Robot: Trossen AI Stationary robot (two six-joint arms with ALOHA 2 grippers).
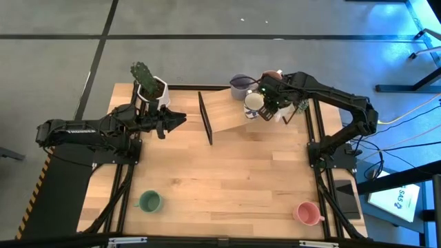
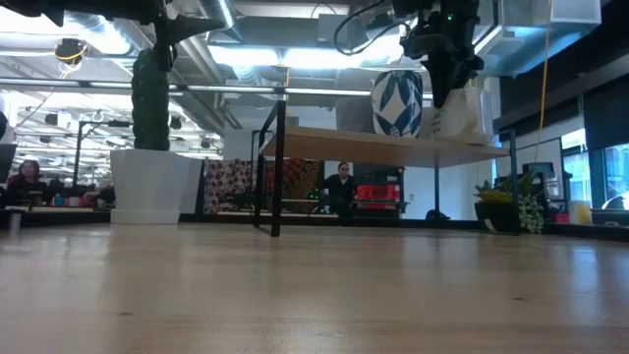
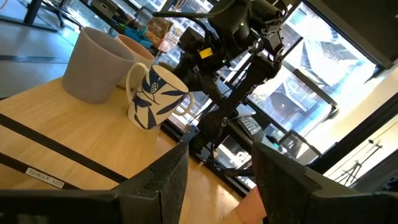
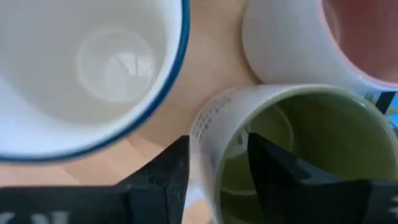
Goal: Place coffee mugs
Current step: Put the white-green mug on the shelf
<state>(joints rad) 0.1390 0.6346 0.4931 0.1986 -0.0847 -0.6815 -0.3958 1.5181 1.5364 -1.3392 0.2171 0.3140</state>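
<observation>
A raised wooden shelf carries several mugs: lavender-blue, white with blue leaves, mauve, and an olive green mug with a pale outside. My right gripper reaches over the shelf's right end, part open around the olive green mug's rim. The teal green mug and the pink mug stand on the table near its near edge. My left gripper waits open beside the cactus pot, left of the shelf. My right gripper straddles the olive green mug's wall at the rim, one finger inside the mug and one outside. It comes from above, pointing down. In the low view the mug stands upright with its base on the shelf.
The white hexagonal cactus pot stands at the table's far left, close to my left arm. The white-and-blue mug and the mauve mug crowd the olive green mug. Bare tabletop lies between the shelf and the two near mugs.
</observation>
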